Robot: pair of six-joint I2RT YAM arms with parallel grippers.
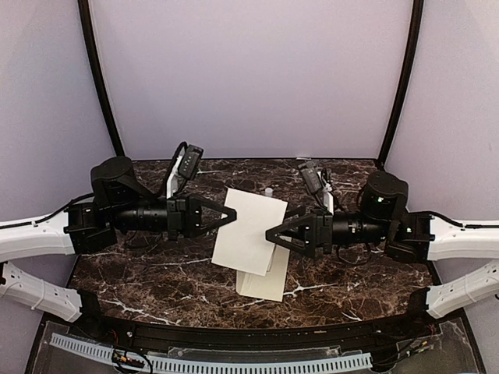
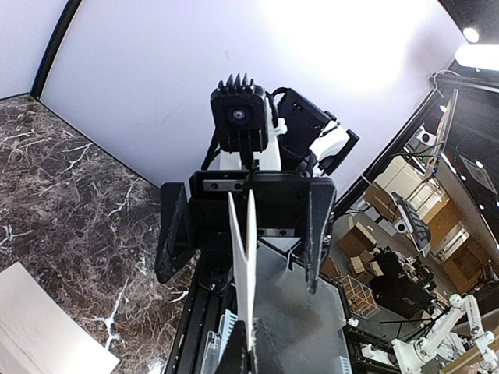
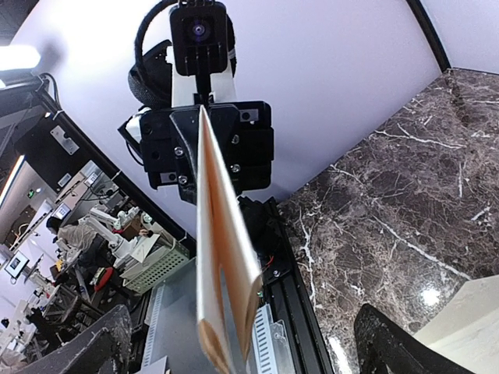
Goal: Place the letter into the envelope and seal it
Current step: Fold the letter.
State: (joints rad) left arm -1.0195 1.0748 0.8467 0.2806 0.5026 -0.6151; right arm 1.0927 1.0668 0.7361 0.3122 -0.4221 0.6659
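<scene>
A folded white letter hangs above the marble table, stiff and steeply tilted. My left gripper [image 1: 232, 216] is shut on its left edge. In the left wrist view the letter [image 2: 248, 273] runs edge-on from my shut fingertips [image 2: 251, 351], its two layers parting at the far end. My right gripper [image 1: 274, 234] is open, its fingers on either side of the right edge without touching it. The right wrist view shows that gaping end [image 3: 222, 257] between the wide jaws [image 3: 242, 339]. The cream-beige envelope [image 1: 261, 287] lies on the table, partly hidden beneath the letter.
Dark marble table [image 1: 140, 273] with pale walls behind and two black curved posts [image 1: 101, 86] at the back corners. A small white object [image 1: 269, 189] sits just behind the letter. A slotted cable tray [image 1: 234, 362] runs along the near edge.
</scene>
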